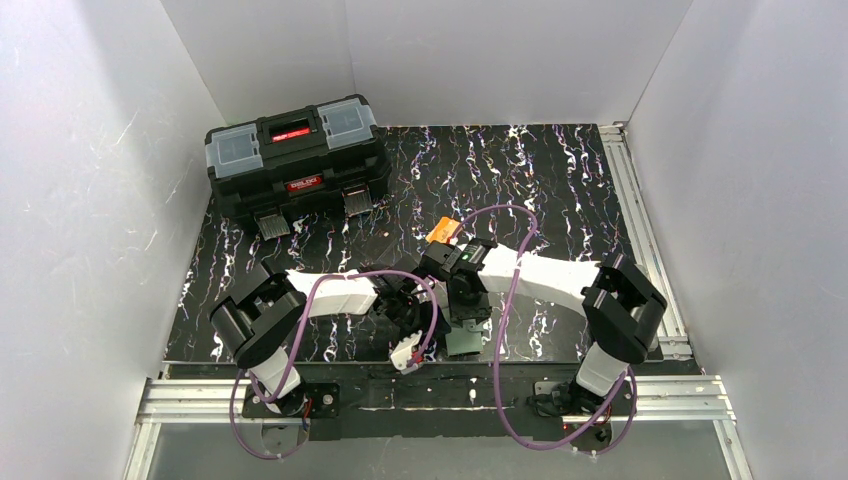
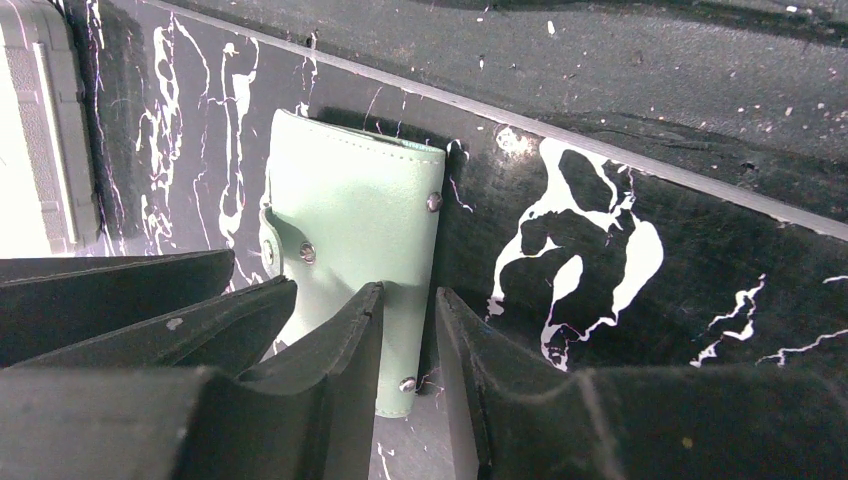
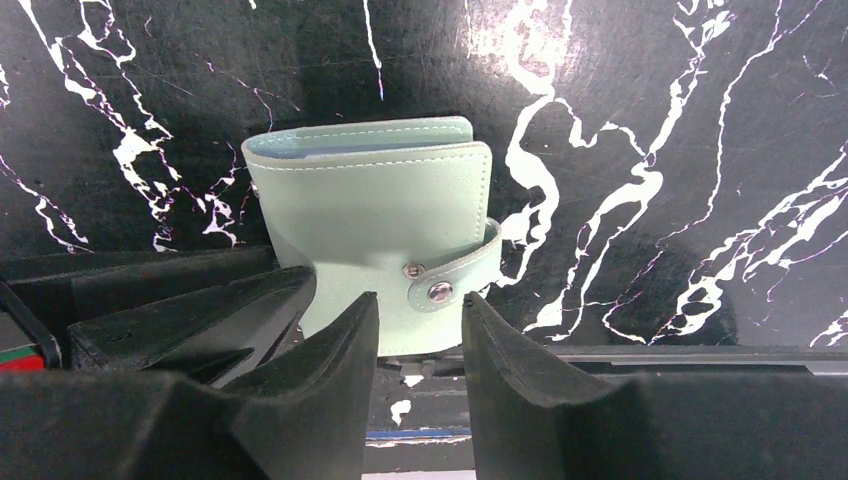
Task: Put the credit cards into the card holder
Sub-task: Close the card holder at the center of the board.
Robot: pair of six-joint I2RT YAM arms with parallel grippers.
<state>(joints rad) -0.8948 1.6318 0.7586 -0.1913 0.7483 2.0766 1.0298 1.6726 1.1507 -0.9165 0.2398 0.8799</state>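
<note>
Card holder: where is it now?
Top view: the card holder sits centre, at the near edge of the table, nearer the arm bases than the orange card.

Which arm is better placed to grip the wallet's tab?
Right. The right gripper is open with the tab just ahead of its gap; the left gripper pinches the wallet at its edge, apparently steadying it.

Marbled table [image 1: 560, 180] with toolbox [image 1: 297, 165], orange card [image 1: 443, 230]

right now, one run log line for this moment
card holder: tab unsnapped | left claw: pinching its edge | right claw: astride snap tab, grip unclear | orange card: on table
</note>
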